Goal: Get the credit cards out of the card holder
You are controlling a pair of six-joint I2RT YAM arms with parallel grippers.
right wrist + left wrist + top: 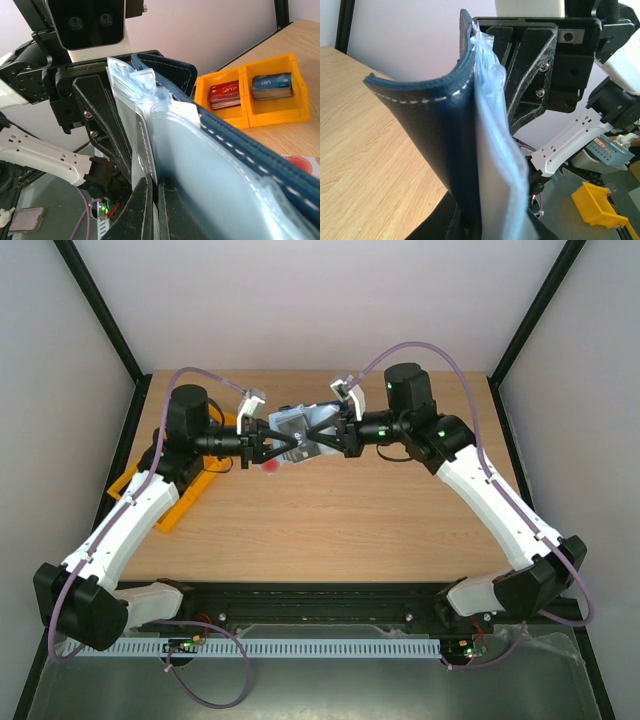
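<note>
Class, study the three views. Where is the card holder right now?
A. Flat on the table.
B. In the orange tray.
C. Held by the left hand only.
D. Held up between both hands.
D: the left hand and right hand each clamp one end of the card holder, which is raised above the table.

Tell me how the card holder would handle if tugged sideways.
Probably floppy: the card holder curls over above the left gripper. Its clear pockets look glossy and crinkled, so likely slippery and easily creased. Likely light: edge pinches by that and the right gripper hold it aloft.
</note>
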